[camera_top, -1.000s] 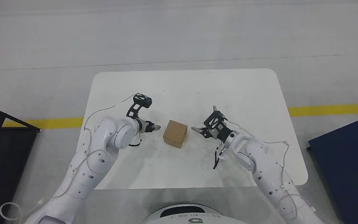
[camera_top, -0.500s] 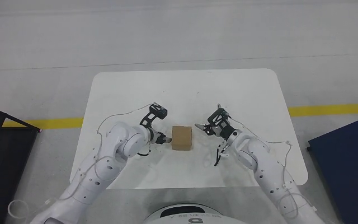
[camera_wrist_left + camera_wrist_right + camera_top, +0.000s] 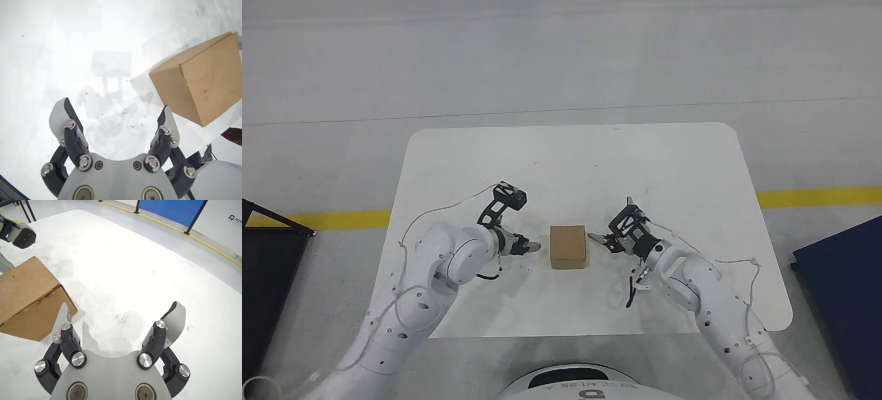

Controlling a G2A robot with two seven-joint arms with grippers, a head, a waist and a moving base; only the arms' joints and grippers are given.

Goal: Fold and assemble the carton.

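A closed brown carton [image 3: 567, 246] is seen mid-frame on the white counter [image 3: 692, 160], squared up from its skewed pose a second ago. The left hand [image 3: 525, 244] and right hand [image 3: 599, 239], fingers apart and empty, are set just beside it. Assembly is judged nearly finished.

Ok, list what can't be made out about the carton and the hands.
The carton underside: every view, hidden against the table.
Its seams and flaps: top view, too small.
Part of the carton: both wrist views, cut off by the picture edge.
Whether the right hand touches the carton: right wrist view, one finger overlaps it; top view too small.
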